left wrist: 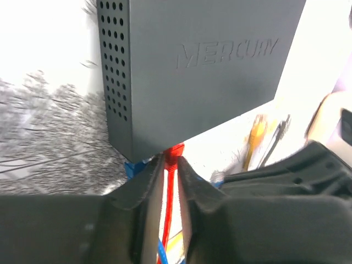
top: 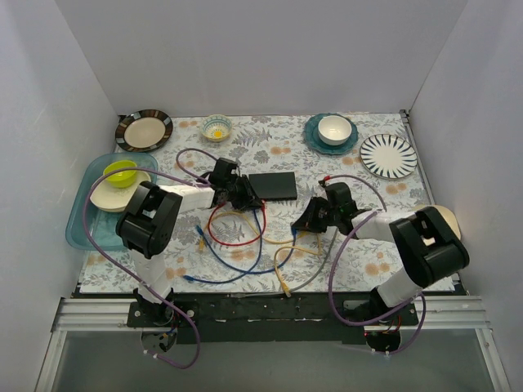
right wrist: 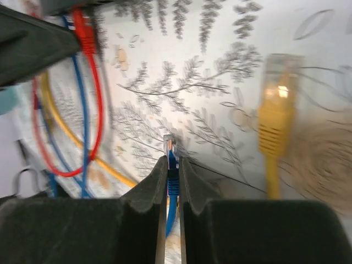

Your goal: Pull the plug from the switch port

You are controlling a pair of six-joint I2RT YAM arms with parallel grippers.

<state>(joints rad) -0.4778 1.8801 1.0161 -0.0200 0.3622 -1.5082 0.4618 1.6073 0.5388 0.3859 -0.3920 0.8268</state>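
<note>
Spreading under everything, the flower-printed worktop (top: 270, 140) has both arms bolted at its near edge. The left arm (top: 151, 219) rises to a bent elbow and lays its forearm out to the right and away, so its wrist sits at the near left corner of the switch (top: 274, 185). The right arm (top: 426, 245) folds at a bulky elbow by the right edge and reaches its forearm leftward, wrist low over the loose cables, near the switch but apart from it. The switch lies flat at mid-worktop, between the two wrists.

The left claw (left wrist: 170, 160) is slightly open around the red cable (left wrist: 170, 192) just behind the red plug (left wrist: 175, 149), which sits against the switch's near edge. I cannot tell whether the plug is seated in a port. The right claw (right wrist: 171, 159) pinches the blue cable (right wrist: 172, 184) just behind its clear tip. A yellow plug (right wrist: 278, 121) shows blurred to the right.
</note>
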